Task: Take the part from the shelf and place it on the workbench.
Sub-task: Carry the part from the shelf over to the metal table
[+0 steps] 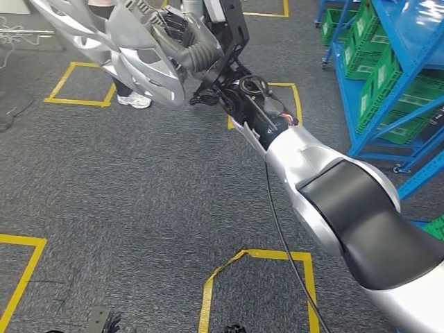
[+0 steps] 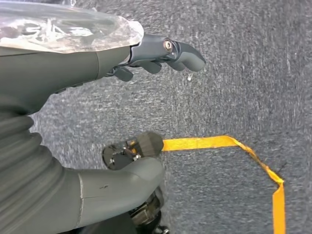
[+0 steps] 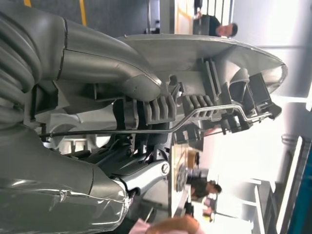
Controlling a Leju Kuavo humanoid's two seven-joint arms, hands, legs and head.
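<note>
One silver part (image 1: pixel 131 52), long axis running crosswise ahead of the robot, held high over the grey floor (image 1: pixel 131 201) by the right hand (image 1: pixel 180 38), fingers wrapped round its ribbed back. Left hand (image 2: pixel 110 63) hanging low, fingers spread on nothing. Blue shelf (image 1: pixel 387 90) with green bins (image 1: pixel 374 76) well off to the right; worktop not seen.

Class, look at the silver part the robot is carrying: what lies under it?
Under the silver part, held up by the right hand, lie grey carpet, yellow floor tape and a person's white shoe. The part hides some of the rest of that person.
</note>
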